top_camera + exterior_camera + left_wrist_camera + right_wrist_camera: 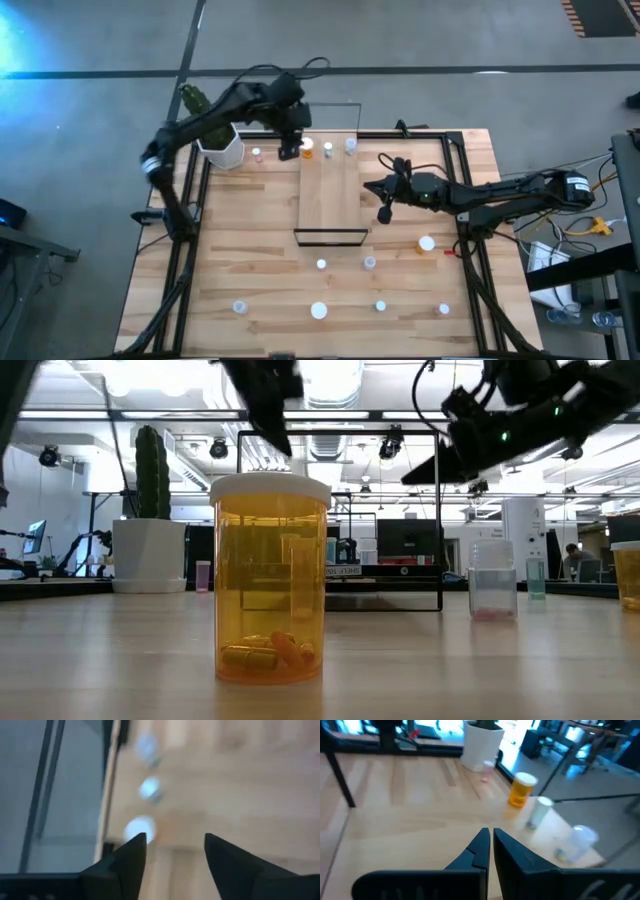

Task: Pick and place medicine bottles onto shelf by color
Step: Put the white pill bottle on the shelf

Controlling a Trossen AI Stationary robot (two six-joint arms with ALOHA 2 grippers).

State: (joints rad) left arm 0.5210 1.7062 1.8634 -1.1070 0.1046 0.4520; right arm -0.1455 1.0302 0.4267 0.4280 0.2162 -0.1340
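Note:
The shelf (330, 195) lies in the middle of the table. Three medicine bottles stand in a row on its far end: an orange one (307, 148) (522, 790) and two pale ones (327, 150) (350, 146). My left gripper (290, 150) (175, 845) hangs open above the shelf's far left corner, beside the orange bottle, with nothing between its fingers. My right gripper (385, 212) (491, 837) is shut and empty, just off the shelf's right edge. A pink bottle (257, 154) stands left of the shelf. Several more bottles stand loose on the table's near half, among them an orange one (270, 580).
A white pot with a cactus (222, 145) stands at the far left, close to my left arm. The shelf's black wire frames (330, 237) rise at both its ends. An orange bottle (427, 243) stands near my right arm. The shelf's middle is bare wood.

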